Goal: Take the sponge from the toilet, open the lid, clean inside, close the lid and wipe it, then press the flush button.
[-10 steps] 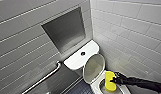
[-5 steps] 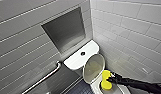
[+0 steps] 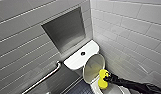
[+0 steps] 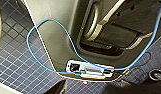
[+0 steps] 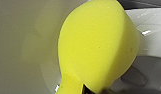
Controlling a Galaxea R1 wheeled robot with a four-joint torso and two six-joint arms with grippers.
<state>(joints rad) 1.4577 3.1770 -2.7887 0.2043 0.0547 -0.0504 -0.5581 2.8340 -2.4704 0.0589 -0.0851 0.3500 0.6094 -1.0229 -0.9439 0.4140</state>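
1. Yellow sponge point(image 3: 103, 79) is clamped in the right gripper point(image 3: 106, 79). The jaws are closed on its narrow middle and an end bulges out on either side of them.
2. It hangs over the bowl of the toilet point(image 3: 76, 61), close to the inner face of the raised lid point(image 3: 93, 66). I cannot tell whether it touches.
3. Behind the lid, the toilet's tank top carries a round button point(image 3: 82, 53).
4. Left of the toilet a metal grab bar point(image 3: 43, 78) runs along the wall, and a recess point(image 3: 64, 28) sits above the tank.
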